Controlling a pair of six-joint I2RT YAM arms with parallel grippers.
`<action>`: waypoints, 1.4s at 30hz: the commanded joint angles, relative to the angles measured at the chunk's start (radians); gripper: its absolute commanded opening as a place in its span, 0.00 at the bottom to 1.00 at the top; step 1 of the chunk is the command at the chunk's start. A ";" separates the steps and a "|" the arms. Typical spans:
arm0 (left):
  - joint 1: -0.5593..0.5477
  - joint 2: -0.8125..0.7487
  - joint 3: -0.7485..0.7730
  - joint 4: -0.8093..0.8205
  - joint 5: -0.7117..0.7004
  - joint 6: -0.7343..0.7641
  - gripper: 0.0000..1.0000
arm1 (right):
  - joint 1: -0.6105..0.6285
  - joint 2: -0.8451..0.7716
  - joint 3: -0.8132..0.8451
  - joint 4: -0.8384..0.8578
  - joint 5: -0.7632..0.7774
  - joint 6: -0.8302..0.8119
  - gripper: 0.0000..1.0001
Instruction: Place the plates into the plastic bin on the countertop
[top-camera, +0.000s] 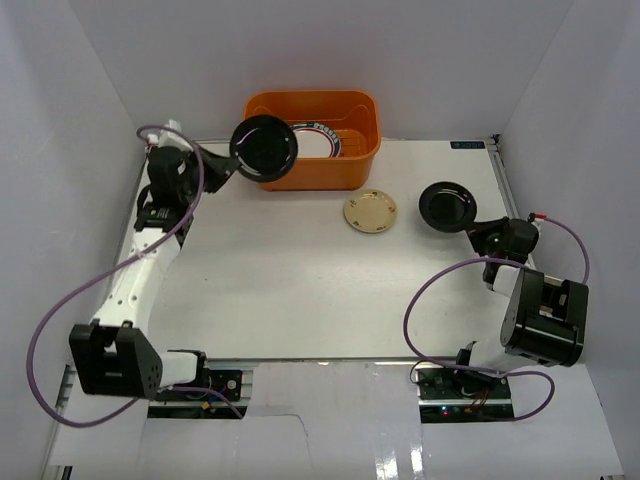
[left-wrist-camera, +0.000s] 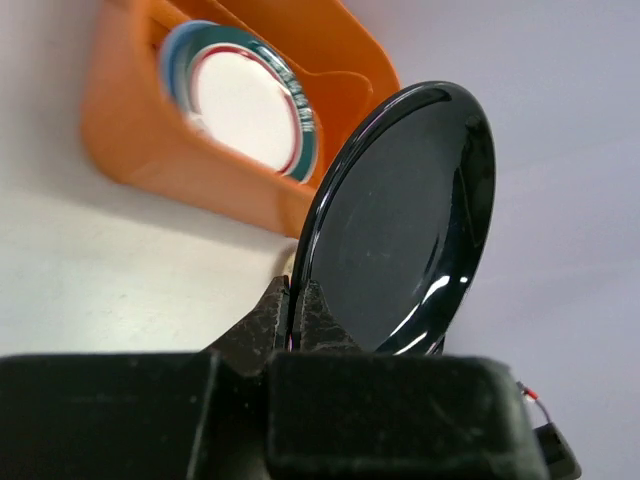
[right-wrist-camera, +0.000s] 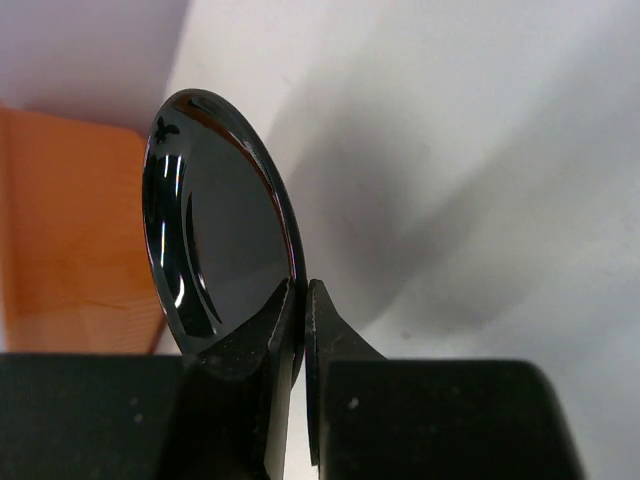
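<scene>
Over left end of bin (top-camera: 345, 168), left claw (left-wrist-camera: 297, 312) pinches black plate (left-wrist-camera: 400, 220) by rim. Right claw (right-wrist-camera: 302, 312) pinches other black plate (right-wrist-camera: 215, 235). Tan plate (top-camera: 370, 211) lies on surface (top-camera: 290, 275) between.

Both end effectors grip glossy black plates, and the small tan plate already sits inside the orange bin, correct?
No. The small round tan plate lies on the white countertop outside the orange plastic bin, per the top external view. Left end effector and right end effector do grip glossy black plates.
</scene>
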 joint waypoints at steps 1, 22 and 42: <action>-0.101 0.201 0.258 0.007 -0.077 0.071 0.00 | -0.001 -0.058 0.099 0.049 -0.050 0.045 0.08; -0.170 1.101 1.188 -0.242 -0.094 0.168 0.00 | 0.360 -0.049 0.487 -0.128 -0.160 -0.236 0.08; -0.178 1.030 1.089 -0.211 -0.092 0.189 0.62 | 0.508 0.034 0.601 -0.164 -0.091 -0.287 0.08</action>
